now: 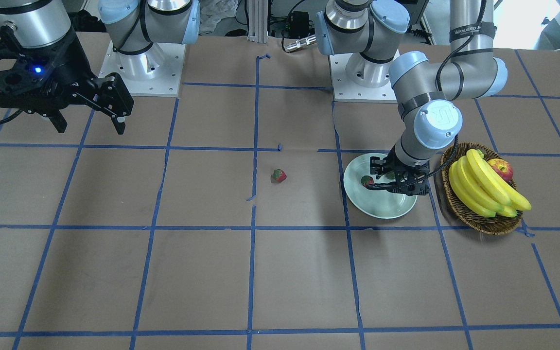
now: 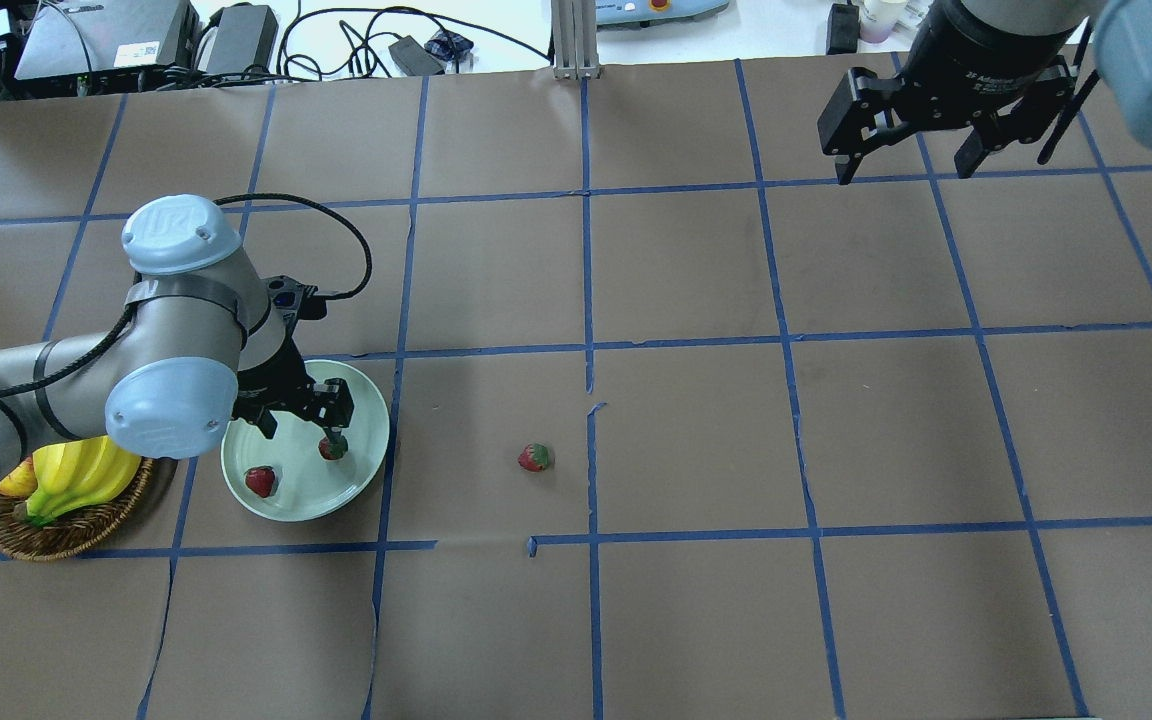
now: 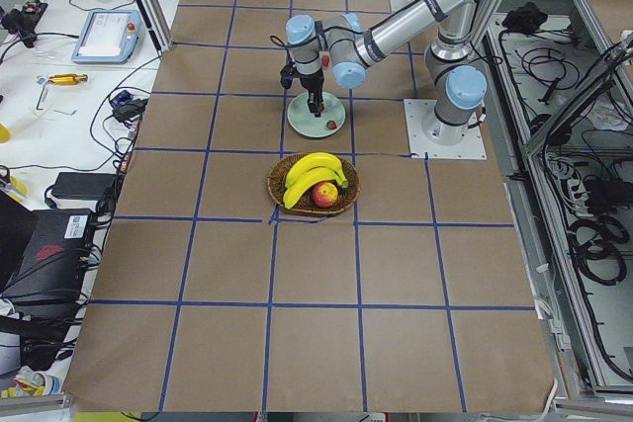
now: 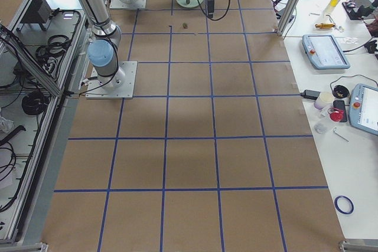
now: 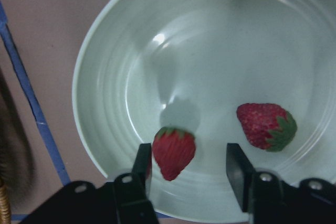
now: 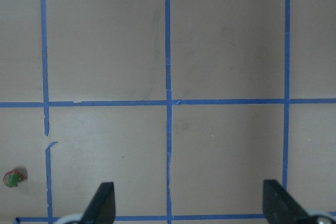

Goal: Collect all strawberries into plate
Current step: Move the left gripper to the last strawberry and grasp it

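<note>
The pale green plate (image 2: 361,405) sits at the table's left next to the basket, and also shows in the front view (image 1: 382,211). Two strawberries lie in it (image 5: 173,151) (image 5: 266,125). My left gripper (image 5: 189,171) hangs low over the plate, open. One strawberry (image 2: 332,448) lies between its fingers close to one finger; the other (image 2: 260,481) lies off to the side. The third strawberry (image 2: 534,458) lies on the brown table near the middle (image 1: 279,175). My right gripper (image 2: 903,172) is open and empty, high over the far right; the third strawberry shows in its view's corner (image 6: 11,178).
A brown wicker basket (image 2: 66,535) with bananas (image 1: 484,189) and a red-yellow apple (image 1: 501,168) stands right beside the plate, clear of my left arm's elbow. Blue tape lines grid the brown table. The arm bases stand at the robot's edge.
</note>
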Controlling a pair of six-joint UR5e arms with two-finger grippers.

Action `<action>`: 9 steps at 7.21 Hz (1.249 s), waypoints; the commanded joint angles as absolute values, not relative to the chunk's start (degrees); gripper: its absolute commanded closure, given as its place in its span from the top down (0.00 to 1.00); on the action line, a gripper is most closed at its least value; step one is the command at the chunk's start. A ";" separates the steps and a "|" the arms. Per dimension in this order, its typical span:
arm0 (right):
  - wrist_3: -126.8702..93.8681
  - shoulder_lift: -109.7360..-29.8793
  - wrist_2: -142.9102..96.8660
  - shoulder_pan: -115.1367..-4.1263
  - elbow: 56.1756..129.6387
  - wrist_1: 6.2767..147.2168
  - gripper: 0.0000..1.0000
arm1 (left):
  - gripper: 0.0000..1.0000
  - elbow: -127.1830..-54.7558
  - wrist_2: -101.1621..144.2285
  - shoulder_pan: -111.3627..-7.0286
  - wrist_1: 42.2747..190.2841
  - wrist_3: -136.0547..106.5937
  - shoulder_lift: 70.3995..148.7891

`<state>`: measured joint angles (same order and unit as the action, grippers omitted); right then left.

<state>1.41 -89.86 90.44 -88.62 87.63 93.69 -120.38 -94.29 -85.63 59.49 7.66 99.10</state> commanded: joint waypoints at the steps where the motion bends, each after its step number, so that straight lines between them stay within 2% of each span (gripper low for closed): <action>1: 1.41 -89.82 90.44 -88.59 87.54 93.69 1.00 | 1.00 -115.96 -92.99 -100.30 58.89 -12.21 99.75; 2: 1.49 -89.82 90.44 -88.68 87.63 93.69 1.00 | 0.99 -113.49 -89.07 -104.55 58.89 -18.83 101.15; 4: 1.49 -89.91 90.44 -88.59 87.80 93.69 1.00 | 0.98 -113.29 -87.19 -109.31 52.17 -35.35 105.53; 6: 1.49 -89.91 90.44 -88.59 87.71 93.69 1.00 | 0.95 -113.64 -87.80 -111.09 51.15 -38.05 110.28; 8: 1.49 -89.91 90.44 -88.59 87.71 93.69 1.00 | 0.79 -115.13 -88.24 -111.27 50.80 -37.88 111.88; 9: 1.49 -89.91 90.44 -88.59 87.71 93.69 1.00 | 0.59 -115.22 -87.98 -111.36 50.80 -37.71 111.80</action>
<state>1.49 -89.91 90.44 -88.59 87.72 93.69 -114.87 -88.07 -111.24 50.95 -37.78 111.47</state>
